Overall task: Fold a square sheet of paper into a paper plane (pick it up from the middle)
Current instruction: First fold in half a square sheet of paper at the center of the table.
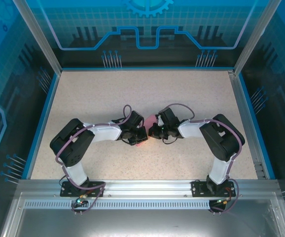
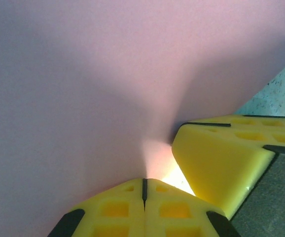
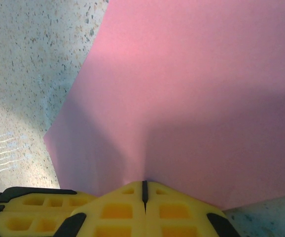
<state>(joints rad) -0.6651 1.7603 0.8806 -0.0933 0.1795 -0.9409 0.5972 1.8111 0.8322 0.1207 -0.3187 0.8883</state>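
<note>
Over the middle of the speckled bench [image 1: 132, 94], the left end effector [image 2: 143, 185] and right end effector [image 3: 143, 186] meet, each pinched shut on the square sheet of paper [image 3: 192, 89]. The pink sheet looks light, floppy, easily torn; gripping near its middle likely steadies it.

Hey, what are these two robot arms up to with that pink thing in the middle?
Both arms reach to the middle of the speckled table. The left tool and the right tool are each pinched shut on the pink sheet of paper, close beside each other. The sheet bends where they grip it; no plane shape shows yet.
</note>
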